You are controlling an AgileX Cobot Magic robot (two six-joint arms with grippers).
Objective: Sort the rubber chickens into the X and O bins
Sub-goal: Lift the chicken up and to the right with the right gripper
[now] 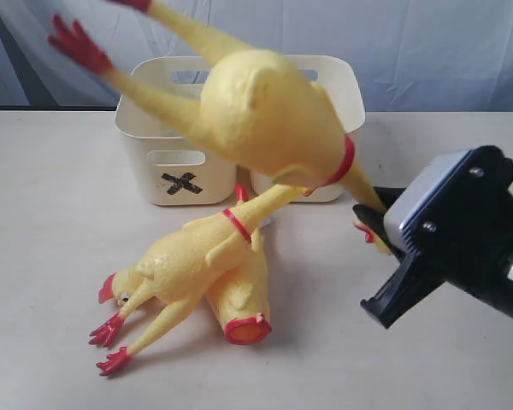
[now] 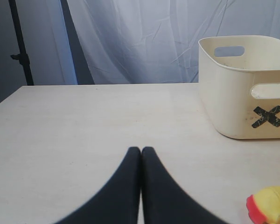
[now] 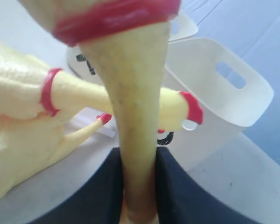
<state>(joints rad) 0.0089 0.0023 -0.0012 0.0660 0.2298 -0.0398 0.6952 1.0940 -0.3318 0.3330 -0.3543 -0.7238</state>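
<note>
Pinching a rubber chicken [image 1: 265, 111] near the O bin is the right claw [image 3: 139, 158]; left claw [image 2: 141, 152] pressed together.

Pale tabletop [image 2: 84, 121], white draped curtain [image 2: 144, 42] behind it, thin black stand pole [image 2: 20, 42] beside the curtain

Chicken neck [image 3: 136, 121] between black fingers [image 3: 182, 189]

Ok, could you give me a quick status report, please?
Right gripper shut on held chicken by the neck, aloft near O bin. Left gripper shut, empty. Whole chicken and headless one lie on table.
</note>
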